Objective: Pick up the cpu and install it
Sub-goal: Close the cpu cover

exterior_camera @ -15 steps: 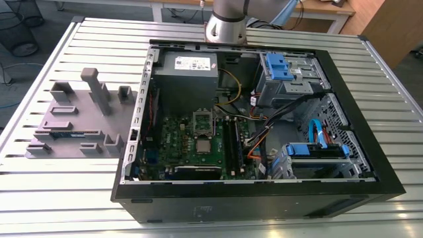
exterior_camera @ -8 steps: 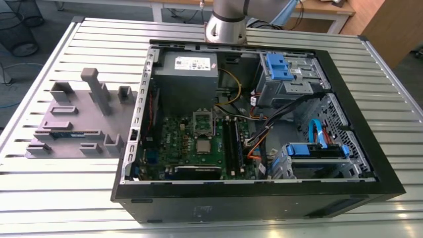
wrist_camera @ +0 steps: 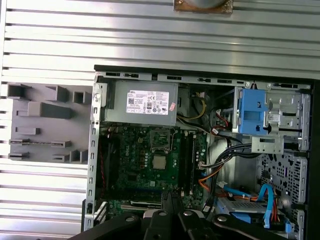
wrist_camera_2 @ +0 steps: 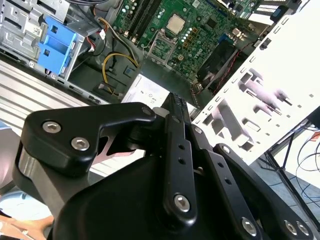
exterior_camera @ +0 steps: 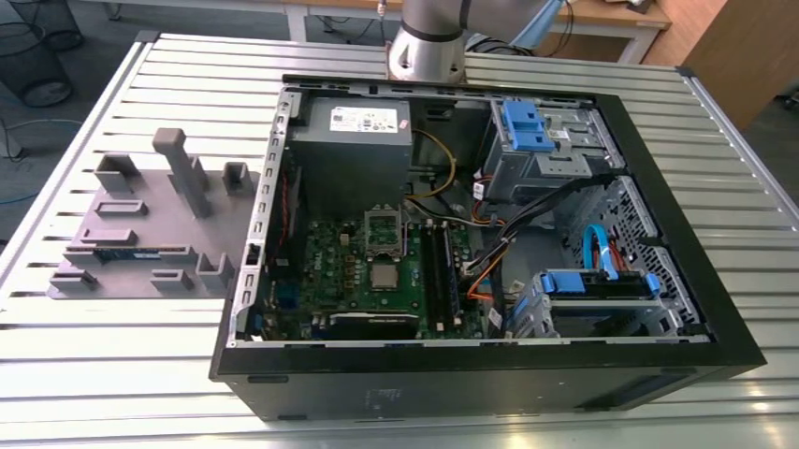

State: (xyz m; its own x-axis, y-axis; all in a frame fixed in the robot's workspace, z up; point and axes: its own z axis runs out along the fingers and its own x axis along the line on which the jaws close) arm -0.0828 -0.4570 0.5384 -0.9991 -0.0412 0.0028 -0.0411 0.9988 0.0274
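I see the cpu (exterior_camera: 382,274) already lying on the motherboard (exterior_camera: 337,271), at 6 o'clock of the raised socket frame (exterior_camera: 384,227). Gripper (wrist_camera: 170,200) hangs high above the case (exterior_camera: 699,290), jaws together, holding nothing. Frame not yet closed, so I judge installation unfinished.

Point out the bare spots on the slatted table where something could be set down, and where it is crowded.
Free: the slatted table in front of the grey tray, and the strip behind the computer case. Crowded: inside the case, where cables, blue drive brackets and the motherboard with the cpu leave little room.
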